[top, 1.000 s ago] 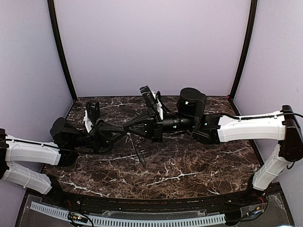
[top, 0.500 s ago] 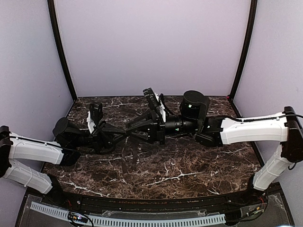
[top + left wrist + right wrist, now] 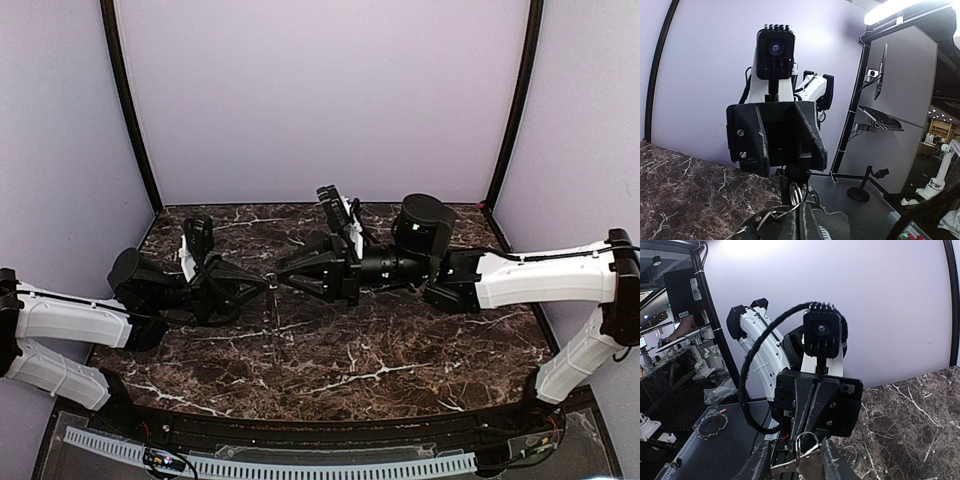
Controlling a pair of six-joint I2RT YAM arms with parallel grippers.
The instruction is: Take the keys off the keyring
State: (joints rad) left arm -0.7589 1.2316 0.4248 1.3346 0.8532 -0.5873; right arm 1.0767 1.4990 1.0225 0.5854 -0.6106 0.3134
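Note:
The keyring (image 3: 807, 440), a thin silver loop, hangs in the air between my two grippers over the middle of the marble table (image 3: 400, 350). My left gripper (image 3: 262, 283) is shut on the keyring; its closed fingers show at the bottom of the left wrist view (image 3: 800, 227), with the ring (image 3: 796, 194) sticking out of them. My right gripper (image 3: 282, 277) faces it tip to tip. Its fingers (image 3: 832, 465) stand apart with nothing held between them.
The dark marble top is edged by black posts (image 3: 128, 110) and pale walls at the back and sides. A thin dark key (image 3: 852, 455) seems to hang from the ring below the grippers. A perforated white strip (image 3: 300, 465) runs along the near edge.
A thin dark piece that hung and swung below the two grippers still hangs under them. The right arm has drawn slightly to the right; the grippers still meet tip to tip.

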